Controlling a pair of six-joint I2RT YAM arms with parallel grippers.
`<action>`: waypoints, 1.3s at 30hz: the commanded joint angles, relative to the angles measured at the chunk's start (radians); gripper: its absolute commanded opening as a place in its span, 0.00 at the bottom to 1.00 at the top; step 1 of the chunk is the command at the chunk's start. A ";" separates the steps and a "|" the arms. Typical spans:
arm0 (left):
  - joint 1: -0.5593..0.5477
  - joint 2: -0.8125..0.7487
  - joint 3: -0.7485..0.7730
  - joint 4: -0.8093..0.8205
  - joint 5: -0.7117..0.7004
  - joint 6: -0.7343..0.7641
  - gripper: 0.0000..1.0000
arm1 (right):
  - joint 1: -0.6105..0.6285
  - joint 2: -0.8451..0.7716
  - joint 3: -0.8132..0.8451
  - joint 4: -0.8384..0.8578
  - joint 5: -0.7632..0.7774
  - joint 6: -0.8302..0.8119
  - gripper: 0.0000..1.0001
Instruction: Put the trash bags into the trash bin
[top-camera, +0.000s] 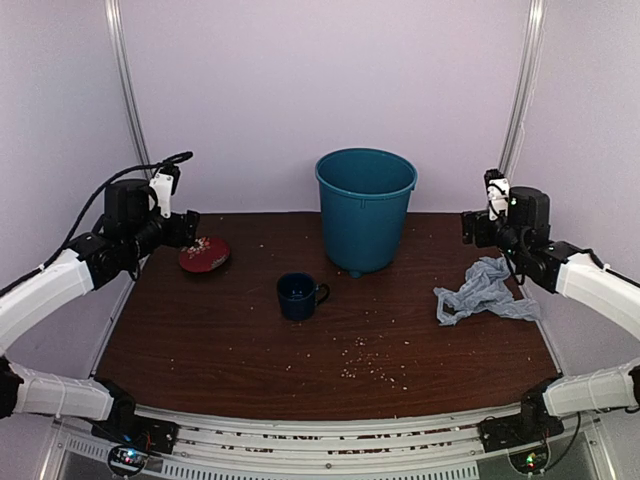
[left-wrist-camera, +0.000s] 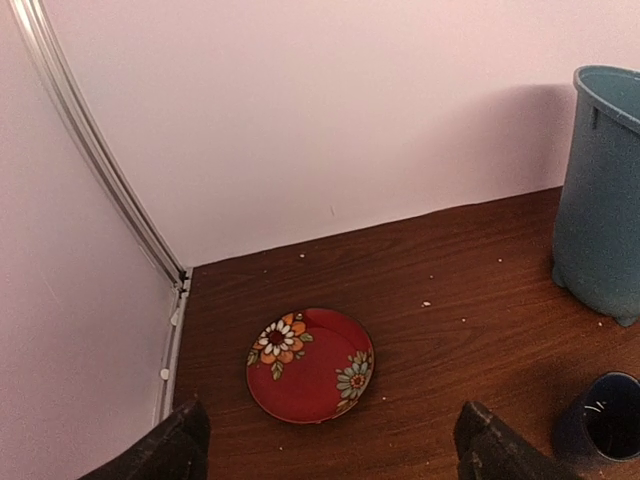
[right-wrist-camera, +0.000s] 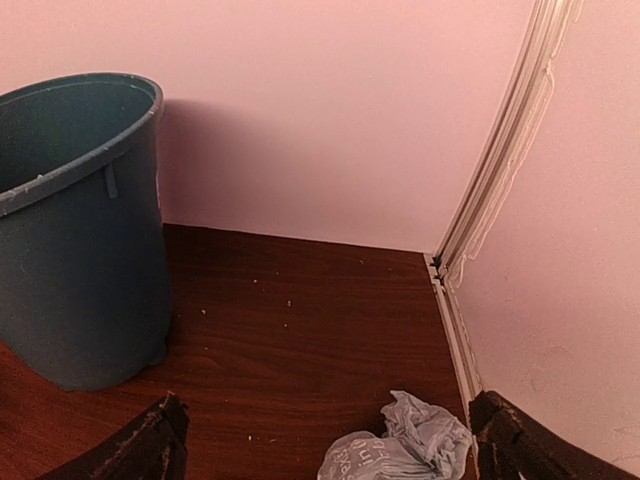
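The trash bin (top-camera: 366, 205), a round teal bucket, stands upright at the back middle of the table; it also shows in the left wrist view (left-wrist-camera: 603, 200) and the right wrist view (right-wrist-camera: 75, 230). The trash bag (top-camera: 484, 292), a crumpled pale blue-grey bag, lies flat on the table at the right; the right wrist view catches its top (right-wrist-camera: 400, 448). My right gripper (right-wrist-camera: 328, 455) hangs open above and behind the bag, holding nothing. My left gripper (left-wrist-camera: 335, 450) is open over the far left, above a red plate, far from the bag.
A red floral plate (top-camera: 204, 254) lies at the back left. A small dark blue mug (top-camera: 299, 296) stands in front of the bin. Crumbs (top-camera: 366, 365) dot the wood near the front middle. Pale walls close the back and both sides.
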 joint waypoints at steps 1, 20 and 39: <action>-0.042 0.033 0.035 0.007 0.069 -0.026 0.85 | -0.073 -0.029 0.001 -0.077 -0.087 -0.042 1.00; -0.727 0.442 0.162 0.120 0.175 -0.160 0.58 | -0.541 0.056 0.001 -0.430 -0.409 -0.364 0.81; -0.778 0.945 0.436 0.338 0.232 -0.253 0.66 | -0.274 0.395 -0.060 -0.336 -0.302 -0.613 0.60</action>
